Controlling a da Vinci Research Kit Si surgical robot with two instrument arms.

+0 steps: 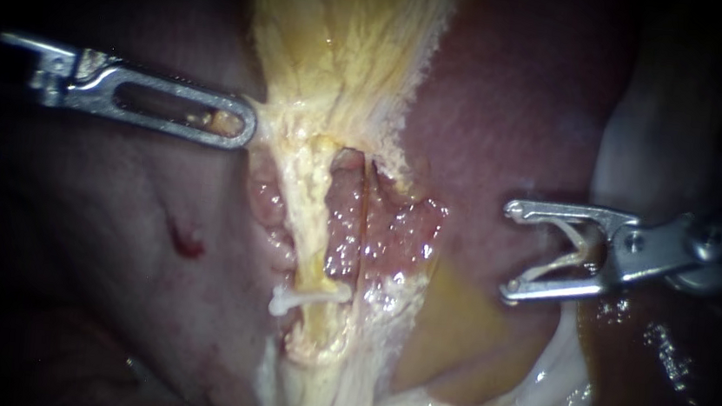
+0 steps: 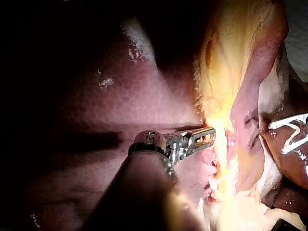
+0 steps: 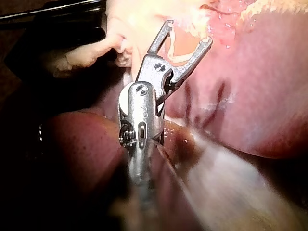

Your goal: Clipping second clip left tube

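Observation:
The left tube (image 1: 312, 216), pale yellow, runs down the middle of the opened tissue. A white clip (image 1: 307, 297) lies across its lower part. A thinner tube (image 1: 365, 216) runs just to its right. My left instrument (image 1: 246, 125) comes in from the left, its windowed jaws shut on the yellow edge of the gallbladder (image 1: 340, 44), also seen in the left wrist view (image 2: 209, 136). My right instrument (image 1: 509, 251) hangs well right of both tubes. Its jaws stand wide apart and carry a pale V-shaped clip (image 1: 568, 247) between them, as the right wrist view (image 3: 188, 32) shows too.
Dark red liver (image 1: 517, 112) surrounds the dissected patch. A small spot of blood (image 1: 186, 240) marks the liver at lower left. Whitish membrane (image 1: 537, 384) stretches under the right instrument, with wet dark tissue (image 1: 654, 342) at the far right.

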